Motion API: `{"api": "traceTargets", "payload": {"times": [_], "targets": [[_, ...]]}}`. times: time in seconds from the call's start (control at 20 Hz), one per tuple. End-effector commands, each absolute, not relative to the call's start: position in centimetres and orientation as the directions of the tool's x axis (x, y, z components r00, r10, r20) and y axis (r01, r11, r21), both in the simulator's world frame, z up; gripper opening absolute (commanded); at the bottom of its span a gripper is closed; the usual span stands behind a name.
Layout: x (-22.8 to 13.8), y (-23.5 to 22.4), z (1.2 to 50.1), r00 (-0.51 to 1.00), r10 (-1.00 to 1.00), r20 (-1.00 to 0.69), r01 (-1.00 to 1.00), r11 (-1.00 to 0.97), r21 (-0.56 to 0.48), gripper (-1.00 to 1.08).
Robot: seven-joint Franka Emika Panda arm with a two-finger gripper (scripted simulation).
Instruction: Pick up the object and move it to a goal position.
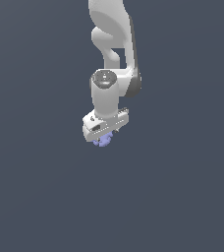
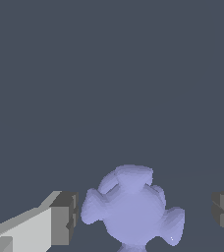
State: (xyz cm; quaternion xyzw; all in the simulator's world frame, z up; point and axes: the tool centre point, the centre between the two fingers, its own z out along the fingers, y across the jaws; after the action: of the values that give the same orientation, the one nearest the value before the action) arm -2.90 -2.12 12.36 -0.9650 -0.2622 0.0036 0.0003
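1 object (image 2: 132,210) sits between the spread end effector (image 2: 143,216) fingers, untouched

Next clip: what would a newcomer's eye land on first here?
First, the white robot arm reaching down the middle of the exterior view against a plain dark slate-grey background. Next, the small lavender-blue knobby object peeking out just under the white gripper. In the wrist view the object sits between the open grey fingers, with gaps on both sides.
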Motion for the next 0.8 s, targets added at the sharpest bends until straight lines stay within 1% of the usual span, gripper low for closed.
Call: {"api": "traceTargets", "payload": {"times": [0.0, 0.75], "targets": [[-3.3, -2.6, 11.9, 0.829, 0.559, -0.007, 0.559, -0.829, -0.002, 1.0], [-6.1, -4.8, 9.0, 0.569, 0.822, -0.005, 0.822, -0.569, -0.001, 1.0]]}}
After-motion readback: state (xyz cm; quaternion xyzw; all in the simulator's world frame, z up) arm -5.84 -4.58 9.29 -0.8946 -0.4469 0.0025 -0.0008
